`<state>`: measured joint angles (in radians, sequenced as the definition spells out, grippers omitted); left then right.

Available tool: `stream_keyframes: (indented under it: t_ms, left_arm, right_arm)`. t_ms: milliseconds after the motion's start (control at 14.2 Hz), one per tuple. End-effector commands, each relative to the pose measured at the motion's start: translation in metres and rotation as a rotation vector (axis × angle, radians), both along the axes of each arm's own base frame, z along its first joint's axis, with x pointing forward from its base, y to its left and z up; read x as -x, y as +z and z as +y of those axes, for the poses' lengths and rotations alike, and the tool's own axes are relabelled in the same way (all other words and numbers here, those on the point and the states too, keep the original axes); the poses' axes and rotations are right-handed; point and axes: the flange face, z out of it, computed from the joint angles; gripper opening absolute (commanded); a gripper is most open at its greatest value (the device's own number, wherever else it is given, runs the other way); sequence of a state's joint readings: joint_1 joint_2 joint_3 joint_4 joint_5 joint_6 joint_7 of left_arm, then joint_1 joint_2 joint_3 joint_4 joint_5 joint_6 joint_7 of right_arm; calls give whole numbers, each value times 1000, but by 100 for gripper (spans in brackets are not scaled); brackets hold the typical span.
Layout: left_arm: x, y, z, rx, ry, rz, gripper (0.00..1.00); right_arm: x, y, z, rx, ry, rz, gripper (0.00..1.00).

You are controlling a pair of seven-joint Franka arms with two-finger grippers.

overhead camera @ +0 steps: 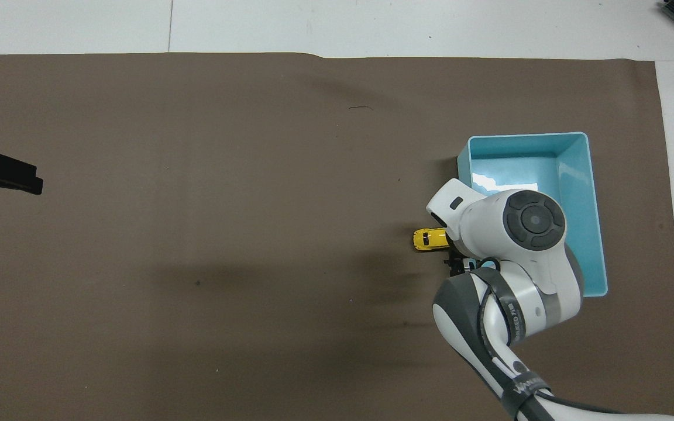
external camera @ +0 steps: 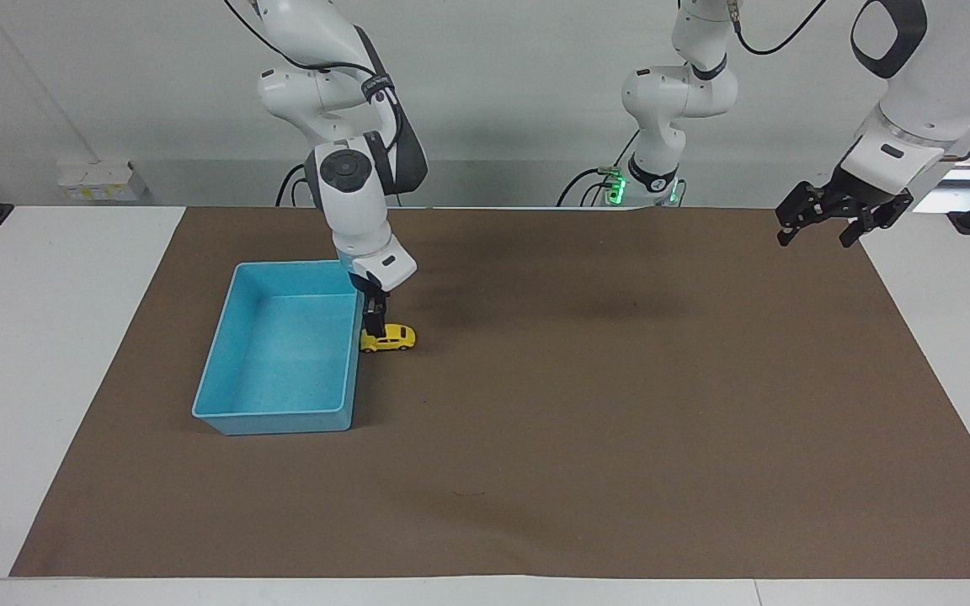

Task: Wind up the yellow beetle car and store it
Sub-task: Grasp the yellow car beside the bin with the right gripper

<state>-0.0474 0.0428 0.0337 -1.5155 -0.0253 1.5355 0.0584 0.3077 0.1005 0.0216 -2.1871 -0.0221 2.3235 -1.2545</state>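
The yellow beetle car (external camera: 390, 338) stands on the brown mat, right beside the blue bin's (external camera: 279, 414) long wall toward the table's middle. In the overhead view the car (overhead camera: 429, 238) is half covered by my right arm's wrist. My right gripper (external camera: 375, 320) points straight down, low over the end of the car next to the bin, open and holding nothing. Whether it touches the car I cannot tell. My left gripper (external camera: 818, 229) hangs open in the air over the mat's edge at the left arm's end of the table, waiting.
The blue bin (overhead camera: 599, 234) holds nothing. The brown mat (external camera: 620, 421) covers most of the white table. Wide bare mat stretches from the car toward the left arm's end.
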Motion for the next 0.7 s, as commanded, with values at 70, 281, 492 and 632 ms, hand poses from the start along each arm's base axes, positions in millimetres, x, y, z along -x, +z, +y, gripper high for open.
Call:
stream_keyframes:
  t_ms: [70, 281, 492, 632]
  left_arm:
    - [8, 1, 2, 12, 6, 6, 100]
    - [8, 1, 2, 12, 6, 6, 100]
    - [8, 1, 2, 12, 6, 6, 100]
    - [8, 1, 2, 12, 6, 6, 100]
  right_arm:
    - [-2, -35, 9, 5, 11, -11, 98]
    - [-3, -38, 5, 32, 48, -10, 65]
    - [-4, -38, 2, 53, 77, -9, 0]
    - [-4, -36, 8, 54, 76, -10, 0]
